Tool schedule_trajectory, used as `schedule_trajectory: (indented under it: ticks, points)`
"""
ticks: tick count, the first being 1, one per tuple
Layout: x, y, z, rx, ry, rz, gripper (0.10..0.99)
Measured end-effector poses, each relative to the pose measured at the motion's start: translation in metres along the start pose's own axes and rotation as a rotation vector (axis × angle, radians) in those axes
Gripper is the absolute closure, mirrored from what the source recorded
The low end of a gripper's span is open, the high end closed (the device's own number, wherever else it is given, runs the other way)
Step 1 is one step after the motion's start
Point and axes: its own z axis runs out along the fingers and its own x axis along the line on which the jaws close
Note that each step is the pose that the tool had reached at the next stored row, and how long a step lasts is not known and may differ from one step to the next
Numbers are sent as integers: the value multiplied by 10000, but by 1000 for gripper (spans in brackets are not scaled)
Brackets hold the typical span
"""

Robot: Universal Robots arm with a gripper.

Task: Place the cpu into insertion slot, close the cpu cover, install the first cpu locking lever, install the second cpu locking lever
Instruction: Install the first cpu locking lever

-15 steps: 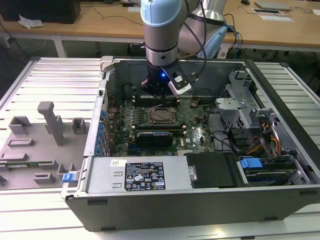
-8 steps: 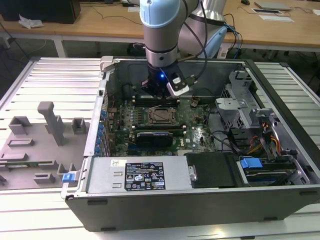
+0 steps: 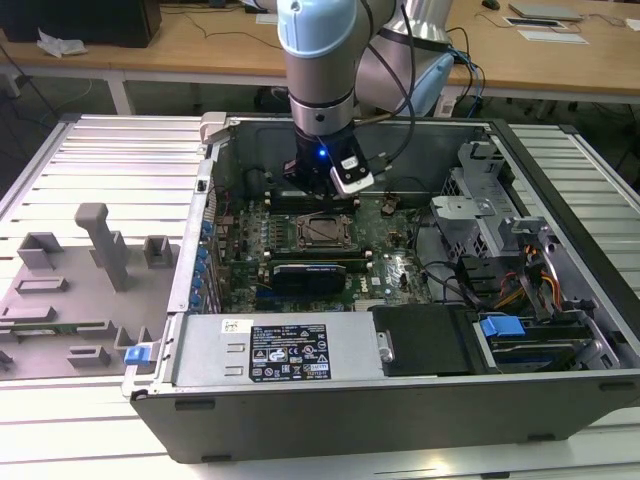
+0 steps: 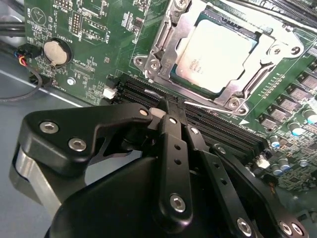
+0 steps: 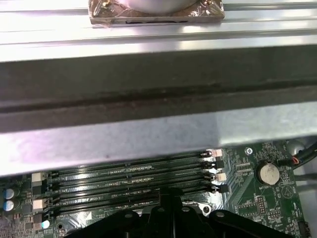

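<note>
The cpu (image 4: 215,52) lies flat in its socket on the green motherboard, silver top up. The cpu cover (image 4: 166,47), a metal frame, lies down around it. A thin locking lever (image 4: 213,106) runs along the socket edge nearest my fingers. My black gripper (image 4: 168,108) is shut, and I see nothing between its tips. It hovers low over the memory slots, just beside that socket edge. In the exterior view the gripper (image 3: 316,190) hangs inside the open computer case, just behind the cpu (image 3: 325,231). The gripper's (image 5: 168,196) tips also show in the first wrist view.
Long memory slots (image 5: 129,178) and a coin battery (image 4: 54,52) lie close to the fingers. The case's grey back wall (image 5: 148,99) rises just beyond. A black card (image 3: 310,272), power supply (image 3: 280,350) and drive cage (image 3: 500,210) crowd the case. A grey fixture tray (image 3: 70,290) sits outside.
</note>
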Motion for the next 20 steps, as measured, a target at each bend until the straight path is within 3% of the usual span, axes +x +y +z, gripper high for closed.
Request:
schedule_trajectory:
  ticks: [10,12,13,15,20]
  points:
    - [29,30,18,64,-99,477,980]
    - [30,33,21,134,-119,529,980]
    - [30,32,25,245,-148,584,980]
    - [30,31,30,340,-174,638,980]
    - [25,76,50,423,-230,893,980]
